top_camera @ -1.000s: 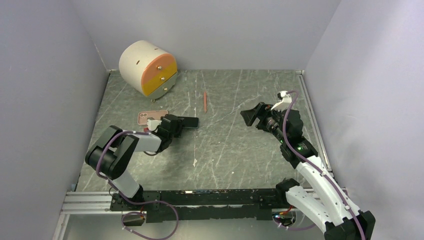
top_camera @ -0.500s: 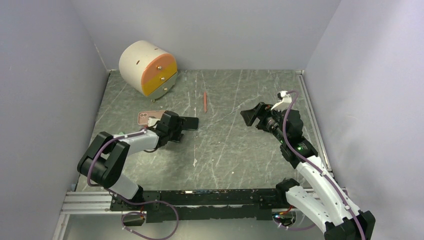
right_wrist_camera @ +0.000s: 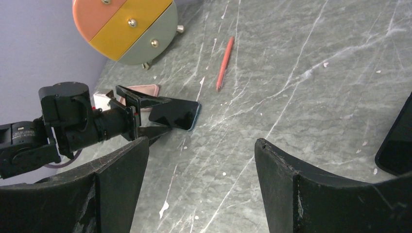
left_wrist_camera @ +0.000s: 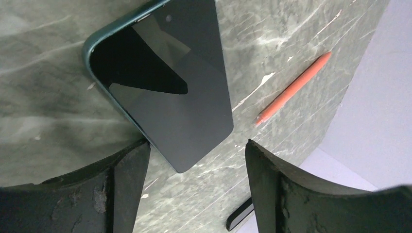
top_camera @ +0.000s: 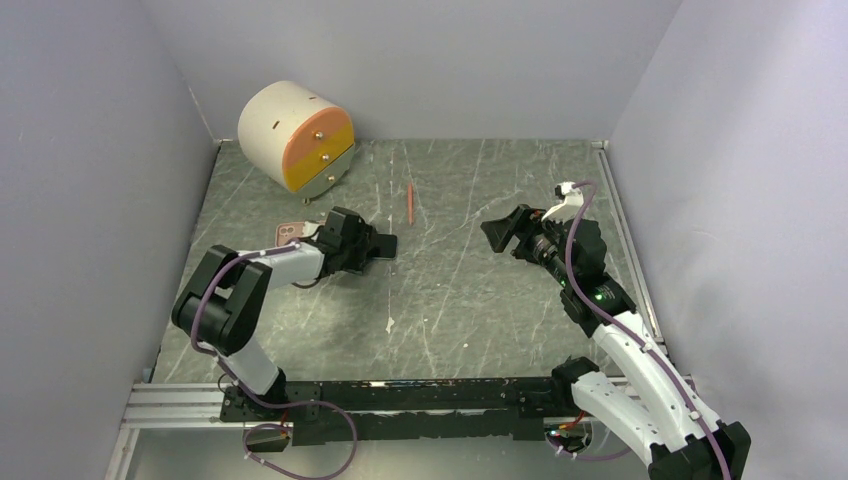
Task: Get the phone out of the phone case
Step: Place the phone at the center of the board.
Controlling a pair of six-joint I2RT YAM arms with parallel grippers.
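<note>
The phone (top_camera: 386, 245) lies face up on the table, with a dark screen and a teal rim (left_wrist_camera: 165, 87). My left gripper (top_camera: 362, 242) stands open over its near corner (left_wrist_camera: 194, 160), gripping nothing; the left finger (left_wrist_camera: 127, 177) is next to the phone's edge. A pink phone case (top_camera: 290, 232) with a camera square lies flat just behind that gripper, apart from the phone (right_wrist_camera: 175, 114). My right gripper (top_camera: 498, 232) hovers open and empty at mid-right (right_wrist_camera: 200, 141), well away from both.
An orange pen (top_camera: 410, 203) lies behind the phone. A round cabinet (top_camera: 295, 137) with orange and yellow drawers stands at the back left. A dark flat thing (right_wrist_camera: 396, 141) shows at the right wrist view's right edge. Walls enclose the table.
My left gripper has opened and shifted slightly toward the back, and its elbow has swung. The phone stays flat on the table. The right arm has not moved.
</note>
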